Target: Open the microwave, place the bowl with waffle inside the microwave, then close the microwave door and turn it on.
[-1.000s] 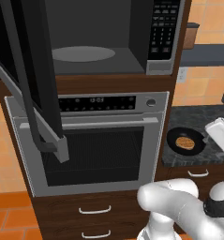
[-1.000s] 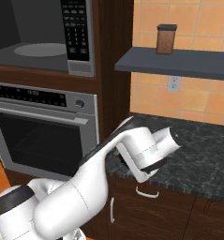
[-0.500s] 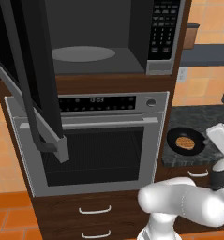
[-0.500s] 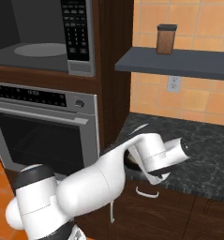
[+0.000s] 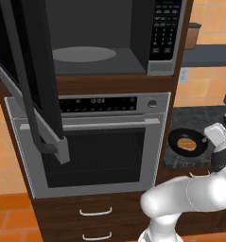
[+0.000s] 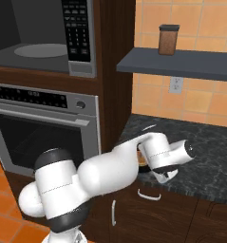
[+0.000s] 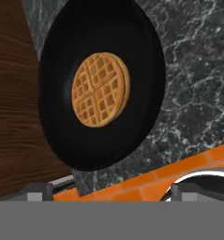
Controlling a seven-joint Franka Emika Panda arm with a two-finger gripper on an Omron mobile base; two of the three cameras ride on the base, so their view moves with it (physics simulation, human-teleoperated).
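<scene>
Microwave door (image 5: 27, 80): swung wide to the left — left base view.
Microwave (image 5: 100, 40): cavity open, keypad at right.
Oven (image 5: 93, 142): directly below it.
Bowl with waffle (image 5: 187, 142): on the dark counter (image 6: 200, 142) right of the oven; hand view shows the waffle (image 7: 100, 89) centred.
Jar (image 6: 168, 39): on the shelf — right base view.
Gripper (image 7: 108, 190): beside the bowl, fingertips spread wide, holding nothing.

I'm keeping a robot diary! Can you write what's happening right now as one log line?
microwave door: open | microwave: nothing on its turntable | bowl with waffle: on counter, not held | gripper: beside bowl, open | stage: reaching for bowl
</scene>
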